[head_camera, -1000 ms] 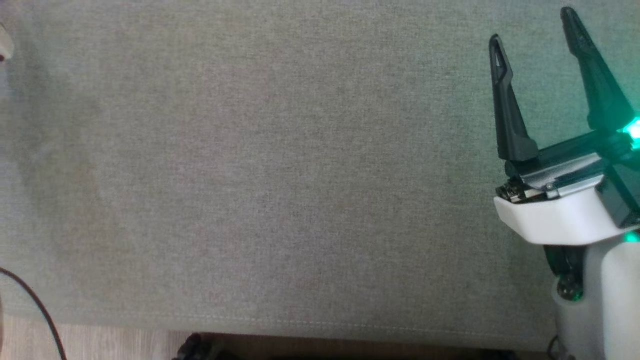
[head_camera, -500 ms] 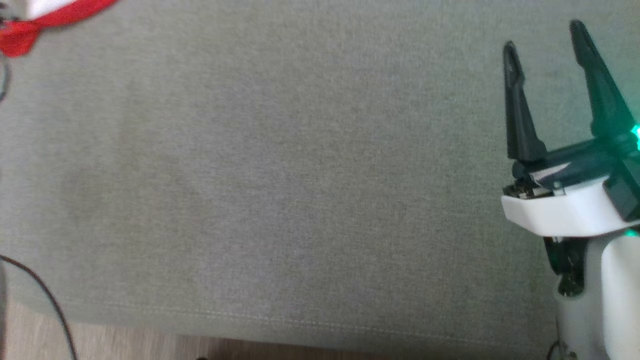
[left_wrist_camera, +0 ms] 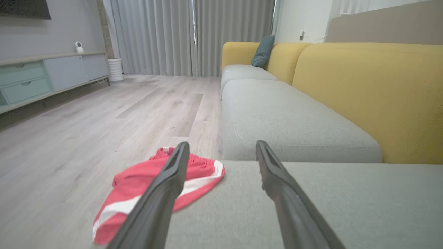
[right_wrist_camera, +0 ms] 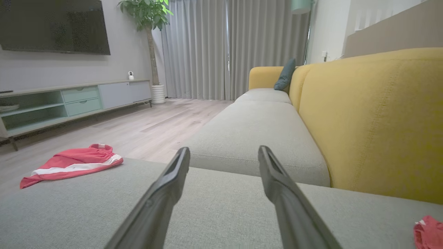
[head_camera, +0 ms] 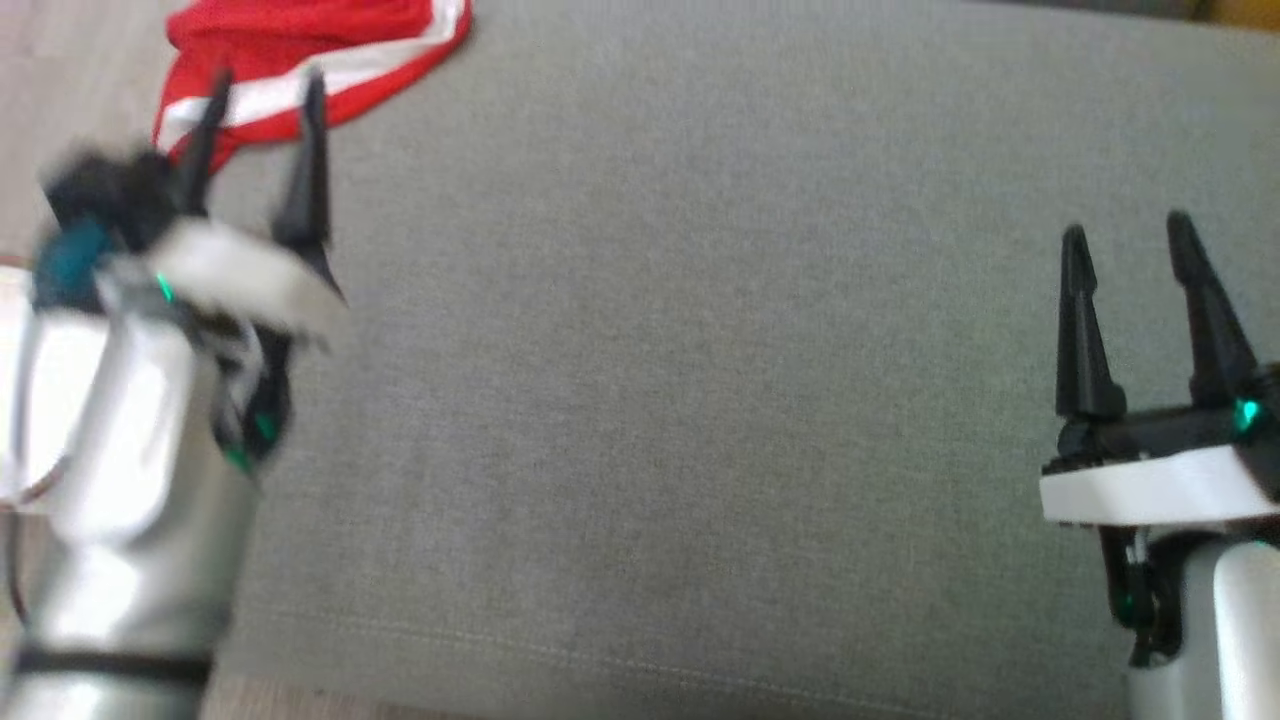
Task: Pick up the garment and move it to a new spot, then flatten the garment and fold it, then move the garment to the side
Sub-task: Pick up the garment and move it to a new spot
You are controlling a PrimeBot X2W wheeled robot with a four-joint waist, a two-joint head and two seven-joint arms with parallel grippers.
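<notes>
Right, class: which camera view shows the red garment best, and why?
The right wrist view: the garment lies whole and uncovered. The left wrist view shows it closer, but a finger crosses it. The head view crops it at the top, behind the left gripper.

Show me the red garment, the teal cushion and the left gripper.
garment (right_wrist_camera: 74, 158), right wrist view, red fabric above the white stripe
teal cushion (left_wrist_camera: 263, 51), left wrist view, its middle
left gripper (head_camera: 268, 78), head view, midway between its fingertips
</notes>
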